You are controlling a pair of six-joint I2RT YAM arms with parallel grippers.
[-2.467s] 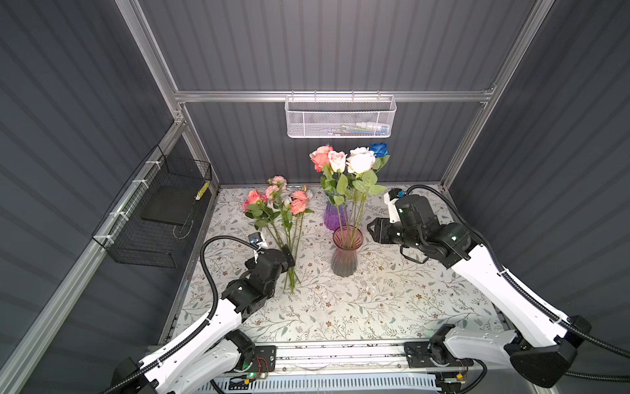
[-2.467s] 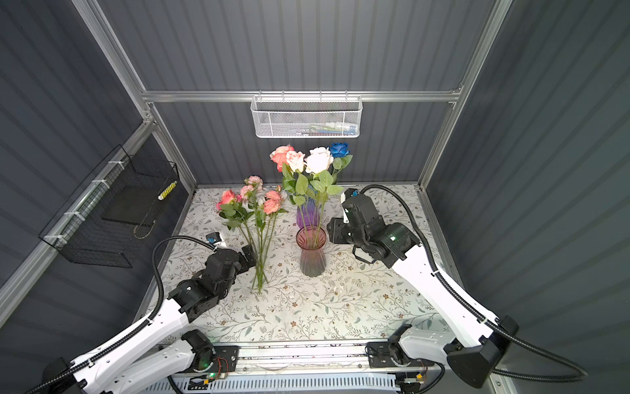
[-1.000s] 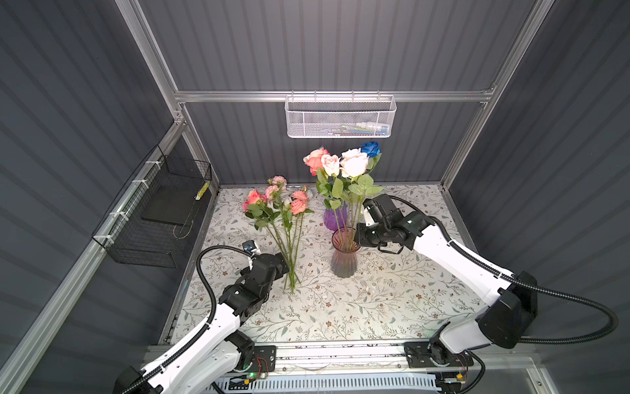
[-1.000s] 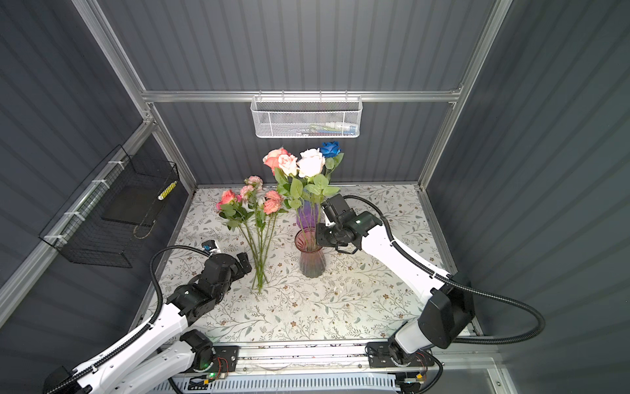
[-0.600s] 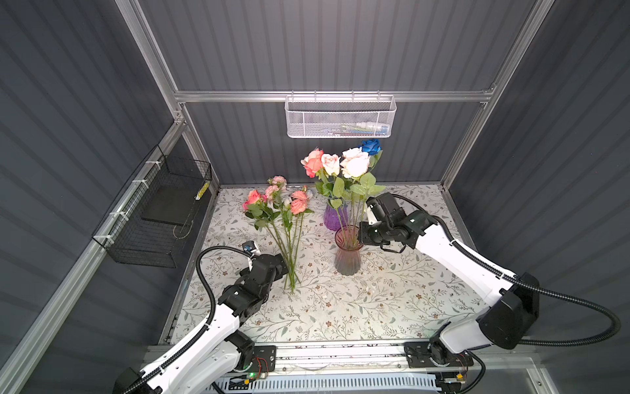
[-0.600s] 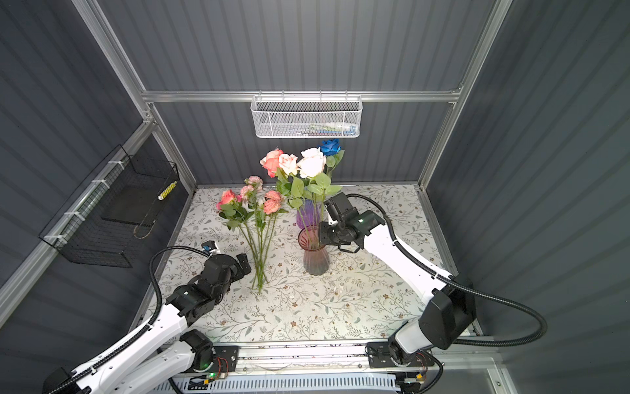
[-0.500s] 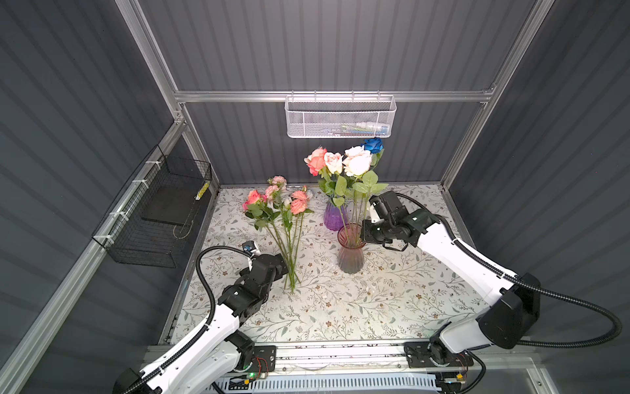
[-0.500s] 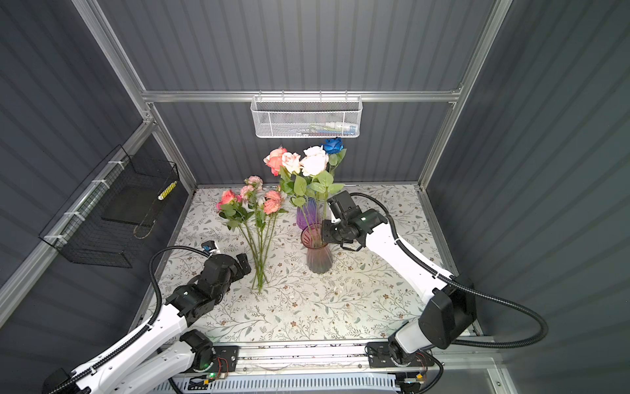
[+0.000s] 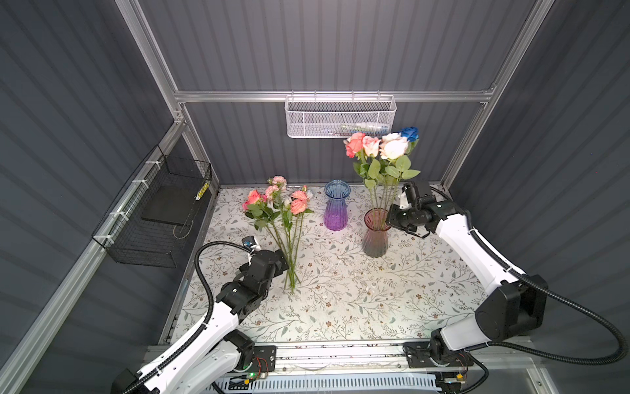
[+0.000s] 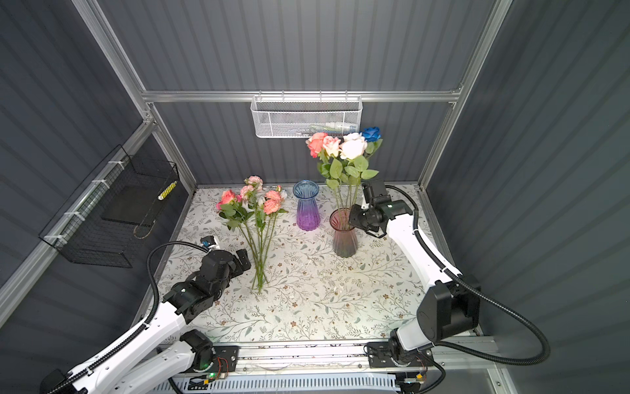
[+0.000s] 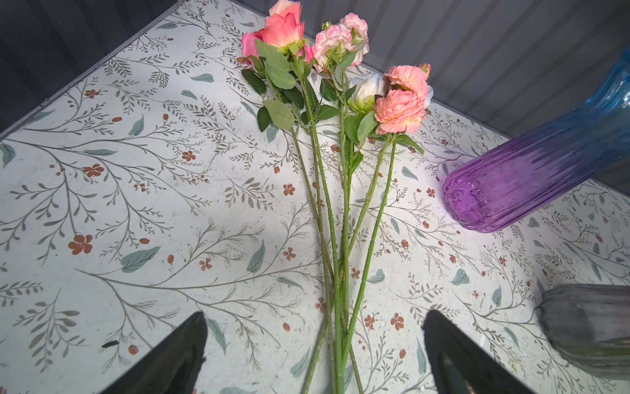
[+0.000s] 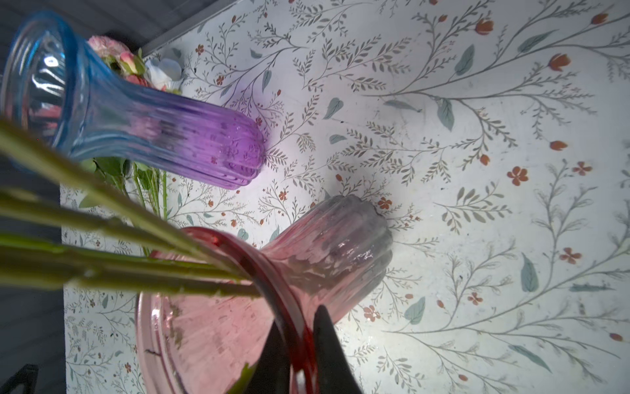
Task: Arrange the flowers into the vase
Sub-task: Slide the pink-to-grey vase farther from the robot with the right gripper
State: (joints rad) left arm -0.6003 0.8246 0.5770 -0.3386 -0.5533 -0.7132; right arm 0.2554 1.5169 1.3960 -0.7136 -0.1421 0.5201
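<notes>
A pink glass vase (image 9: 375, 238) (image 10: 345, 238) stands right of centre on the floral table and holds several flowers (image 9: 381, 150) (image 10: 344, 146): coral, cream-white and one deep blue. My right gripper (image 9: 390, 216) (image 12: 298, 317) is shut on the vase's rim (image 12: 289, 293), one finger inside and one outside. Green stems (image 12: 102, 218) lean into the vase's mouth. More pink and coral flowers (image 9: 279, 208) (image 11: 341, 102) lie flat on the table at the left. My left gripper (image 9: 284, 262) (image 11: 315, 314) is open, low over the lower ends of their stems, one finger on each side.
An empty blue-to-purple vase (image 9: 336, 209) (image 11: 531, 177) (image 12: 153, 129) stands between the lying flowers and the pink vase. A white mesh basket (image 9: 341, 116) hangs on the back wall, and a black wire basket (image 9: 156, 218) on the left wall.
My right gripper has pulled the pink vase and its flowers to the right, uncovering the blue-purple vase behind it. The left gripper has stayed open over the stems.
</notes>
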